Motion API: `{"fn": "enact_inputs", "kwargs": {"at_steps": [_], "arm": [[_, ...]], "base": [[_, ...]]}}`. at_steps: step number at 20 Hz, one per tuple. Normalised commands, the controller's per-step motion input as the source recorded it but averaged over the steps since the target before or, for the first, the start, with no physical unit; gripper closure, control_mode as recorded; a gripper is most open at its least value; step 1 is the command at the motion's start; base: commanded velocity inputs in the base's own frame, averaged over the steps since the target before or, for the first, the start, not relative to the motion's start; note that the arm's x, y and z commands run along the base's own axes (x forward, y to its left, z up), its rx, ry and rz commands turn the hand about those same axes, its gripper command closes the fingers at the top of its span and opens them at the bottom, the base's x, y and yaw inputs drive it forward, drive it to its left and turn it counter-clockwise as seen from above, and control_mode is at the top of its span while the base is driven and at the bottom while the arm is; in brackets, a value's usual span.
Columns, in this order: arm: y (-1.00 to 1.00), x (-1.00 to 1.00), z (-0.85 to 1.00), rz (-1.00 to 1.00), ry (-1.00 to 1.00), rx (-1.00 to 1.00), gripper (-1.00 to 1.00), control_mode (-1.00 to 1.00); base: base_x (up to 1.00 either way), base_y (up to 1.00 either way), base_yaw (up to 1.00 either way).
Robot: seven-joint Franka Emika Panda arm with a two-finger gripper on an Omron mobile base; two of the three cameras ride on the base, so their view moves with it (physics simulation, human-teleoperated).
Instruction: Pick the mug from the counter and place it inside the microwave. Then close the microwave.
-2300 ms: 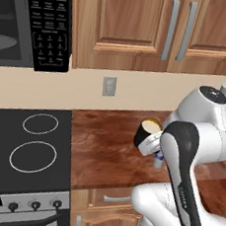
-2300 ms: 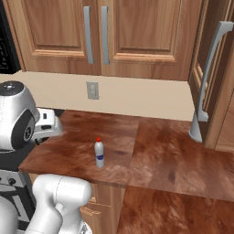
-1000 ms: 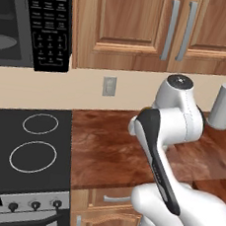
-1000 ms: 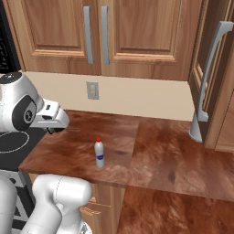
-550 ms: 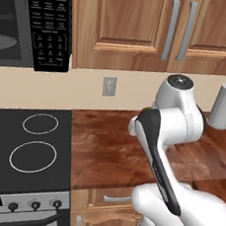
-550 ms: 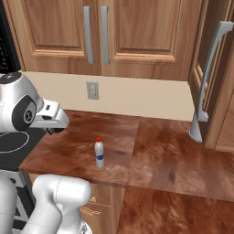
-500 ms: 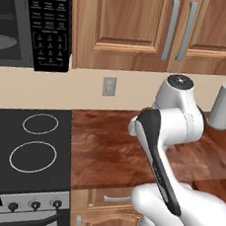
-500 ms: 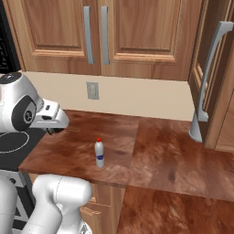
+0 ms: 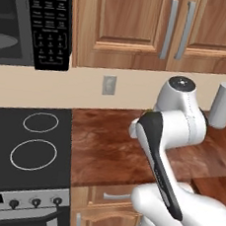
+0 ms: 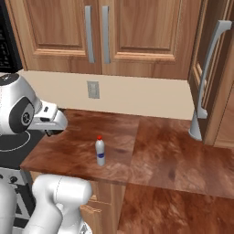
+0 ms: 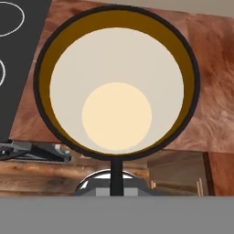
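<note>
Left base view: the white arm rises from 5 o'clock and folds over the counter (image 9: 101,143), its upper joints hiding the hand. The microwave (image 9: 31,21) hangs at 10 o'clock, door swung out of frame, its dark cavity showing left of the button panel (image 9: 49,23). The black stovetop (image 9: 27,145) with 3 visible white rings lies at 8 o'clock, a wall outlet (image 9: 108,84) sits near centre, and a pale paper towel roll (image 9: 224,104) stands at 3 o'clock.

Right base view: the arm's wrist reaches from 9 o'clock over the counter's left end. A slim white bottle (image 10: 100,151) with a red cap stands upright just below centre, apart from the arm.

Hand view: the mug (image 11: 116,87) looms close, its black rim and cream inside facing the camera, lifted above the counter edge. The gripper (image 11: 116,176) is clamped shut on the mug's handle at 6 o'clock, a dark bar (image 11: 116,170) visible there.
</note>
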Motion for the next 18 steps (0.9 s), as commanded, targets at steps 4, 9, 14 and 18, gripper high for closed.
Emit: {"fn": "enact_inputs", "kwargs": {"at_steps": [4, 9, 14, 18], "arm": [[0.0, 0.0, 0.0, 0.0, 0.0, 0.0, 1.0, 1.0], [0.0, 0.0, 0.0, 0.0, 0.0, 0.0, 1.0, 1.0], [0.0, 0.0, 0.0, 0.0, 0.0, 0.0, 1.0, 1.0], [0.0, 0.0, 0.0, 0.0, 0.0, 0.0, 1.0, 1.0]], "base": [[-0.66, 0.19, 0.02], [-0.57, 0.6, 0.11], [-0.15, 0.63, 0.16], [0.0, 0.61, 0.23]]}}
